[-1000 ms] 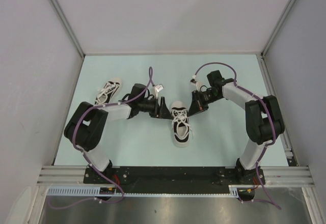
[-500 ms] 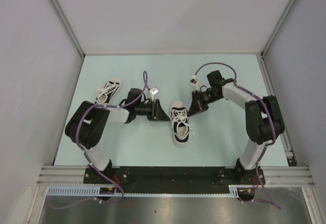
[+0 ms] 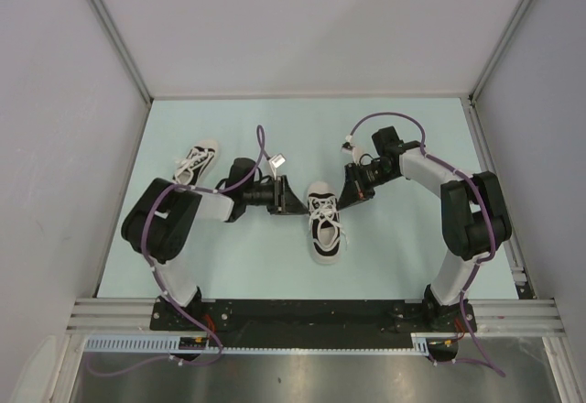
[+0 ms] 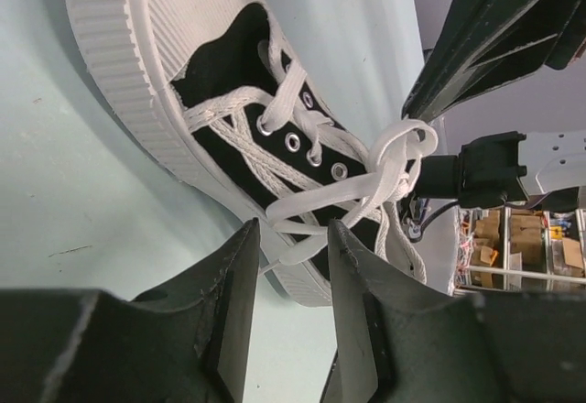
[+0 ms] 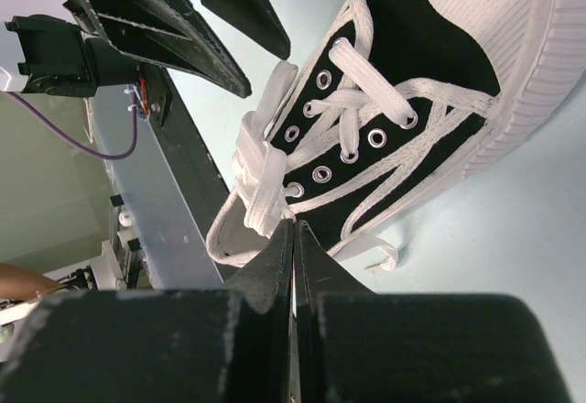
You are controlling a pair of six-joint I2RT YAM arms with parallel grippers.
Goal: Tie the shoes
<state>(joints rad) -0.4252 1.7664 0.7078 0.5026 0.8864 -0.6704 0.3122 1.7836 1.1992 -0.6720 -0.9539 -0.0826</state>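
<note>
Left wrist view: a lace strand (image 4: 302,230) is bracketed by the half-open left gripper (image 4: 293,238); the loop (image 5: 261,160) pinched in the right gripper (image 5: 293,229) may be pulled out.

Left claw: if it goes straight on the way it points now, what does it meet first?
Probably the white lace crossing just ahead of the left claw, then the side of the black sneaker; depth is unclear.

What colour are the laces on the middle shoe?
White laces on the black shoe; the right wrist view shows them best.
</note>
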